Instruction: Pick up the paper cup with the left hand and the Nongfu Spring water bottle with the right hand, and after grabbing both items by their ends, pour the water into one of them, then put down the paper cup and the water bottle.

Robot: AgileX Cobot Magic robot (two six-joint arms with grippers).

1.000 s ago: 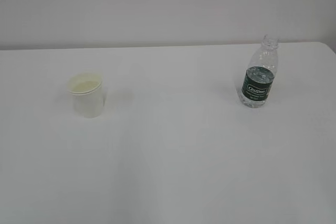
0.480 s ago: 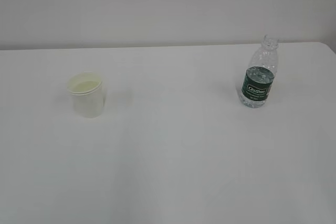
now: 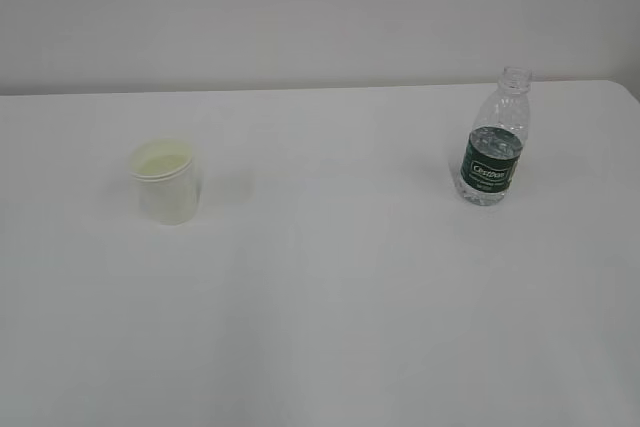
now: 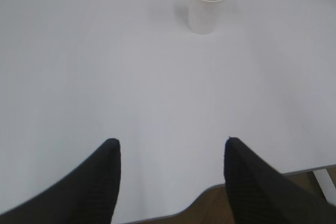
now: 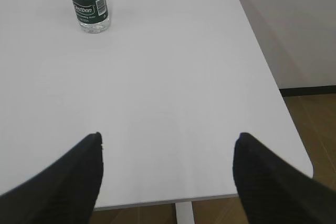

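We start from the paper cup [image 3: 166, 181], which stands upright on the left half of the white table [image 3: 330, 277], its open mouth up and its long axis vertical. In the left wrist view the same paper cup [image 4: 208, 2] sits far ahead of the left hand [image 4: 170, 179] and off to the right of the midline between the two dark fingers, with bare tabletop between them. We judge that the left hand has to travel forward and shift a little to its right before the fingers can bracket the cup's wall.

The water bottle [image 3: 494, 140] stands upright on the right half of the table, uncapped neck up, long axis vertical, well apart from the cup. From the right wrist view the water bottle [image 5: 89, 2] lies far ahead and clearly to the left of the right hand [image 5: 168, 177], so that arm needs a forward reach with a leftward correction.

Each arm is nearer its own target, so no crossing is called for. Both hands have their fingers spread wide and hold nothing. Neither arm shows in the exterior view; both hang back at the near table edge.
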